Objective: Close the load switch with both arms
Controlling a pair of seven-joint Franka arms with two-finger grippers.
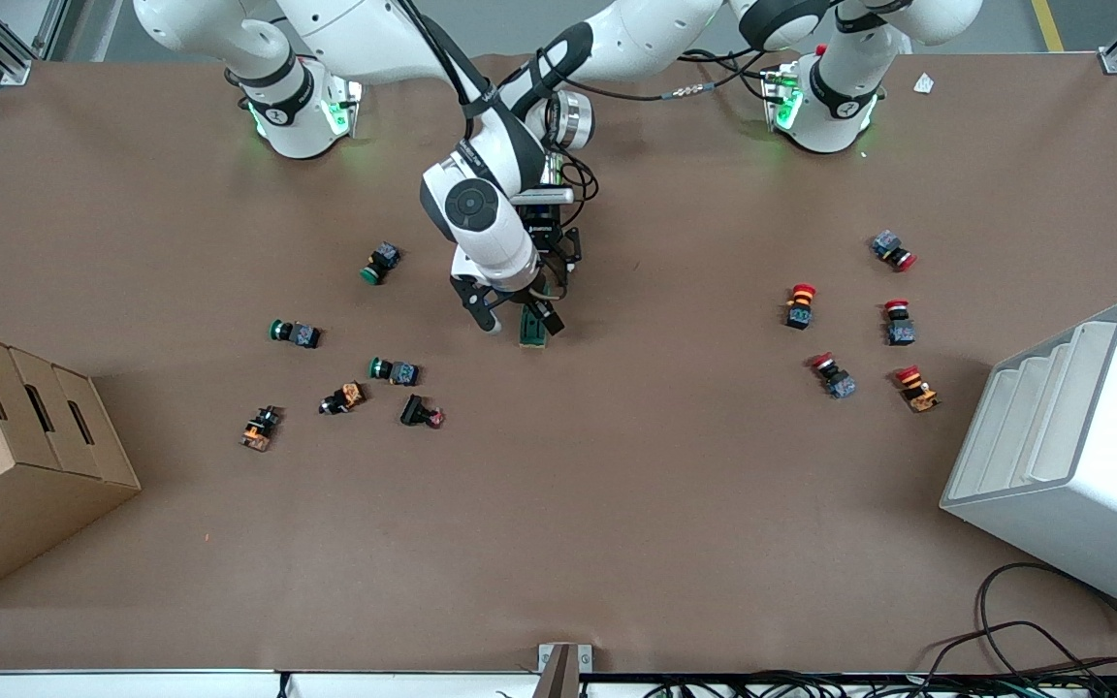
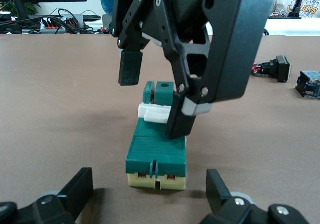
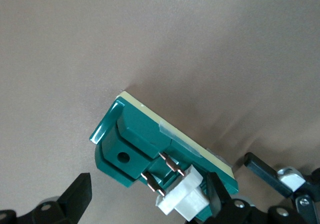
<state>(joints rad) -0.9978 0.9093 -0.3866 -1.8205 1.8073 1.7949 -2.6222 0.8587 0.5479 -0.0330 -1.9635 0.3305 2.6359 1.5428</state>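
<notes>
On the brown bench (image 1: 617, 504), the cardboard box (image 1: 15, 456) sits at the right arm's end, with green-capped push-buttons (image 1: 295, 333) scattered near it. At mid-bench the load switch (image 1: 532, 330) lies flat, a dark-green block on a cream base. Its long axis runs from the robots' bases toward the front camera, the white lever tab (image 2: 156, 113) sitting at the end toward the camera. The right gripper (image 1: 512, 312) is down over the switch with its jaws apart, one fingertip (image 2: 179, 119) pressed against the lever tab and the other hanging just clear. The left gripper (image 2: 149, 191) sits low beside the switch's base end, its jaws released, straddling it without touching. Red-capped push-buttons (image 1: 898, 320) and a white bin (image 1: 1072, 456) lie toward the left arm's end.
</notes>
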